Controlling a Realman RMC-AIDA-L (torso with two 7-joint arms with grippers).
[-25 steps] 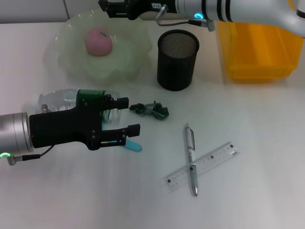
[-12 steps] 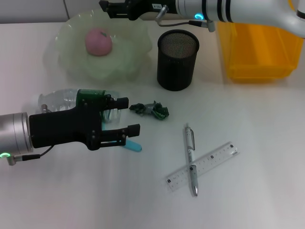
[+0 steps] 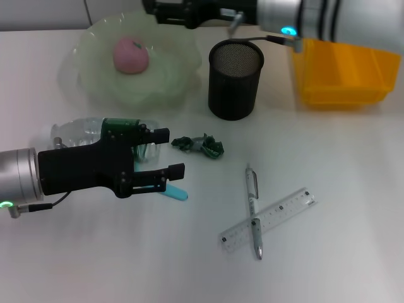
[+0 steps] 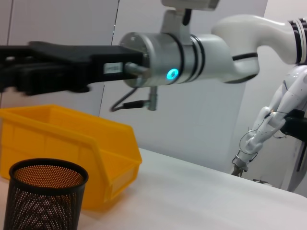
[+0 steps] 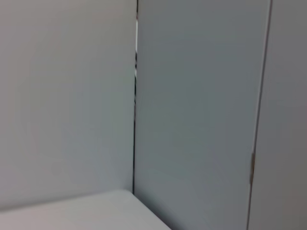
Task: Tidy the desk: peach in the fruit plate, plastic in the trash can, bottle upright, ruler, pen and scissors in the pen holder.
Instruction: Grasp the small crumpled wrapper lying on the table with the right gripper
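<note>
We see the peach (image 3: 130, 54) already lying in the pale green fruit plate (image 3: 165, 83) at the far left of the table. The clear bottle (image 3: 81, 132) lies on its side near the left edge, partly hidden behind the left gripper (image 3: 169, 152). Just to the right of the bottle sits the crumpled green plastic (image 3: 201, 145), on the bare table. A turquoise handle, which we take for the scissors (image 3: 174, 192), pokes out from under the lower finger of the left gripper. Farther right the pen (image 3: 252, 201) lies across the clear ruler (image 3: 269, 220), the two touching in a cross. The black mesh pen holder (image 3: 235, 79) stands upright behind them, and the yellow trash can (image 3: 341, 72) stands just to its right.

The left gripper hovers low over the bottle and scissors, its two fingers spread apart with nothing between them. The right gripper (image 3: 165, 9) reaches across the far edge of the table, above the back rim of the fruit plate; the left wrist view shows it (image 4: 29, 68) stretched out above the pen holder and trash can. We cannot tell whether its fingers are apart or together.
</note>
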